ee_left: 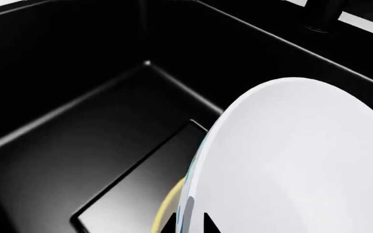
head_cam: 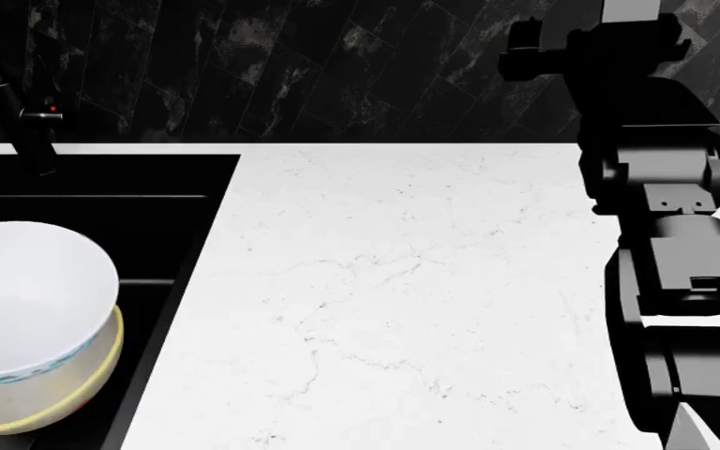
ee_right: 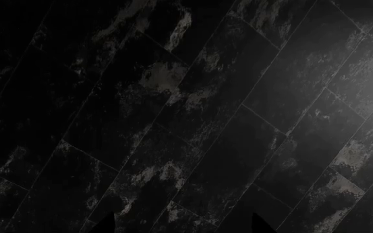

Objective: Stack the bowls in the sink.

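Observation:
The white bowl [head_cam: 29,291] with a teal pattern under its rim is held tilted over the wider cream-yellow bowl [head_cam: 85,389], in the black sink [head_cam: 147,192] at the head view's left. In the left wrist view the white bowl [ee_left: 303,160] fills the lower right of the frame and a sliver of the yellow bowl [ee_left: 167,208] shows beside it. My left gripper [ee_left: 190,224] is shut on the white bowl's rim, one finger inside and one outside. My right gripper [ee_right: 181,224] is open and empty, raised, facing the black tiled wall.
The black faucet [head_cam: 16,103] stands at the sink's back edge; it also shows in the left wrist view [ee_left: 322,14]. The white marble-look countertop [head_cam: 397,281] spreads to the right of the sink. My right arm [head_cam: 660,187] is raised over its right side.

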Available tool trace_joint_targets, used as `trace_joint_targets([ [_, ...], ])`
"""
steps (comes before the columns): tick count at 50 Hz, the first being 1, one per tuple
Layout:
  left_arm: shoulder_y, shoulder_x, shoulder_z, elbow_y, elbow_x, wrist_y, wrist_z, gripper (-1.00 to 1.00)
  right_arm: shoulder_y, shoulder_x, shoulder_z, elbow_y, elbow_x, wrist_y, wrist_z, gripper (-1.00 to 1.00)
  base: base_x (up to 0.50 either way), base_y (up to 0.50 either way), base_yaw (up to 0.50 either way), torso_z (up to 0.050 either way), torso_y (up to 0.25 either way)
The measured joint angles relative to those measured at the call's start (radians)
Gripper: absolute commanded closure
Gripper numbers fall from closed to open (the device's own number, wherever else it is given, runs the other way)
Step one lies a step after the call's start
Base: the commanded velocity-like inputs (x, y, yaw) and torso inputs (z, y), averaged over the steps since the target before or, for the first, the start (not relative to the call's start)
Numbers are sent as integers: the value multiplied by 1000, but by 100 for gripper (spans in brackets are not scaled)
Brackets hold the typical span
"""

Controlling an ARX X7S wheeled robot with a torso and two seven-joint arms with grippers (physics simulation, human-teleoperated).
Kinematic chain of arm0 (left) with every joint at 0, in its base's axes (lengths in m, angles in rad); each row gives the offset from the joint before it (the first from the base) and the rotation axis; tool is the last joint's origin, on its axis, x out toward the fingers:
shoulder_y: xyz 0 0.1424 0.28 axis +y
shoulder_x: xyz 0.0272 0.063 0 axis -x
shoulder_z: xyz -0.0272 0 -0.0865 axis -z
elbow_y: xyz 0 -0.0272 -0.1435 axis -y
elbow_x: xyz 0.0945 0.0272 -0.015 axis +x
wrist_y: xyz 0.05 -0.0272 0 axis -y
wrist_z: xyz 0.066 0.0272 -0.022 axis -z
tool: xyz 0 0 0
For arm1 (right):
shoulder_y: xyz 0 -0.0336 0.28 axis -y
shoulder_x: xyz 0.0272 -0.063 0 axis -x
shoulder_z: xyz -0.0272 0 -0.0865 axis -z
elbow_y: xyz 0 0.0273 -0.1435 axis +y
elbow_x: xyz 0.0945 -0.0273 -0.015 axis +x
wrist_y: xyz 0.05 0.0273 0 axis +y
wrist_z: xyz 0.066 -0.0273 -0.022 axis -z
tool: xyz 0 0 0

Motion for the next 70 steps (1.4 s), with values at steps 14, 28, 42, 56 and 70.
trace_joint_targets([
  [14,53,46,16,-45,-14,26,15,100,6,-4,-3,30,0,-20,-1,-100,0,0,0,0,1],
  [28,73,57,22,-42,-14,31,5,100,14,-8,-6,54,1,-33,-1,-100,0,0,0,0,0],
  [42,106,78,24,-69,-21,47,19,100,19,-11,-9,77,1,-48,-2,-100,0,0,0,0,0],
  [56,191,144,26,-196,-68,75,110,-100,22,-13,-12,95,1,-59,-3,-100,0,0,0,0,0],
  [70,211,167,22,-231,-72,80,143,-100,21,-13,-13,96,4,-60,-3,-100,0,0,0,0,0],
])
